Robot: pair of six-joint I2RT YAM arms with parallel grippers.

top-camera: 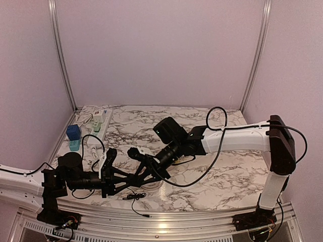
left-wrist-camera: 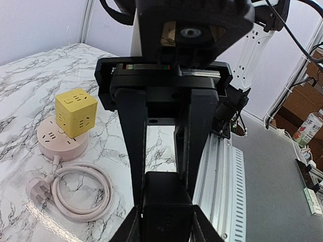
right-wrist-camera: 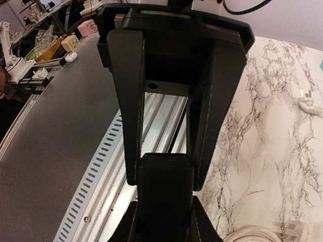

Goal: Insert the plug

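Top cam: soft even light, pinkish cast, I see only faint shadows on counter (top-camera: 212, 181) twd its front edge. Glare on metal rail (top-camera: 161, 224). Wrist cams brighter, wide-angle bend at edges, closest black parts slightly blurred.

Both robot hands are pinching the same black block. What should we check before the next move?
1. Left end effector gripping the black block: ok, squeezing both sides.
2. Right end effector gripping it too: ok, shut on its other end.
3. Block's prongs pointing the right way: cannot tell, none visible.
4. Socket in sight: ok, yellow cube socket sits on pink round socket.
5. Pink cord out of the way: ok, coiled on the table, apart from the block.
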